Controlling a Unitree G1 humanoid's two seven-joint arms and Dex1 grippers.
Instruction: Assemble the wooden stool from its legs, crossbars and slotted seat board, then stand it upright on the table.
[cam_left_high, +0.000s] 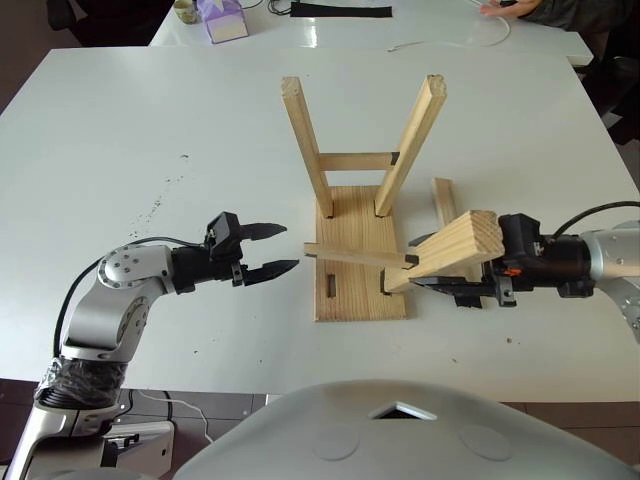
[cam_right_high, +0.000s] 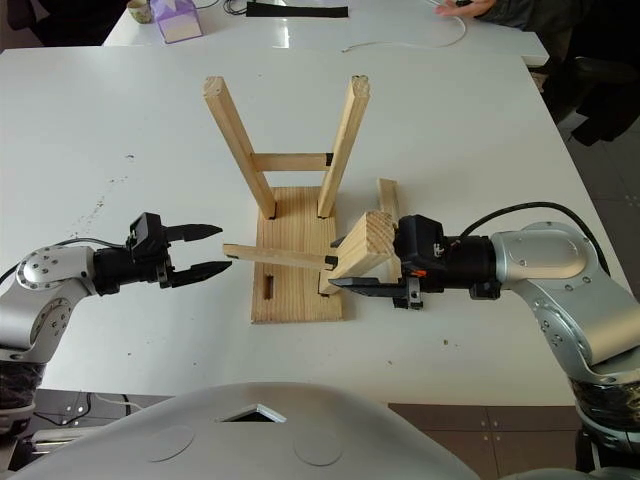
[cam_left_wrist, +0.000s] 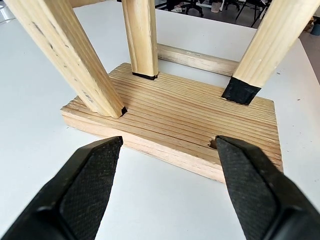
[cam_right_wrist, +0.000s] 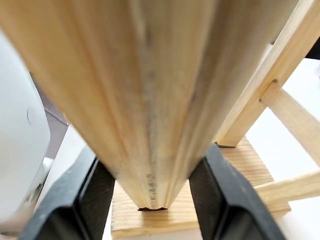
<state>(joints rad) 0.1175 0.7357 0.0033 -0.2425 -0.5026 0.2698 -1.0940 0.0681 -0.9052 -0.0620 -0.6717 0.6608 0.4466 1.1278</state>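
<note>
Left eye view: seat board (cam_left_high: 358, 298) lies flat, back legs (cam_left_high: 305, 140) plugged in.
Right gripper (cam_right_wrist: 152, 192): clamps third leg (cam_left_high: 455, 245), tilted to seat its foot.
Left gripper (cam_left_high: 290, 248): spread wide, empty, by crossbar (cam_left_high: 355, 256) tip, probably to steady it.

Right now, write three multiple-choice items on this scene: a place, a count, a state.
1. The seat board lies: A) flat on the table; B) on its edge; C) held in the air.
2. Legs standing in the board's far slots: A) one; B) two; C) four.
3. The right gripper is: A) open; B) shut on the seat board; C) shut on a tilted third leg.
1A, its face rests on the tabletop; 2B, a pair rises there, joined by a crossbar; 3C, its fingers clamp that leg.
</note>
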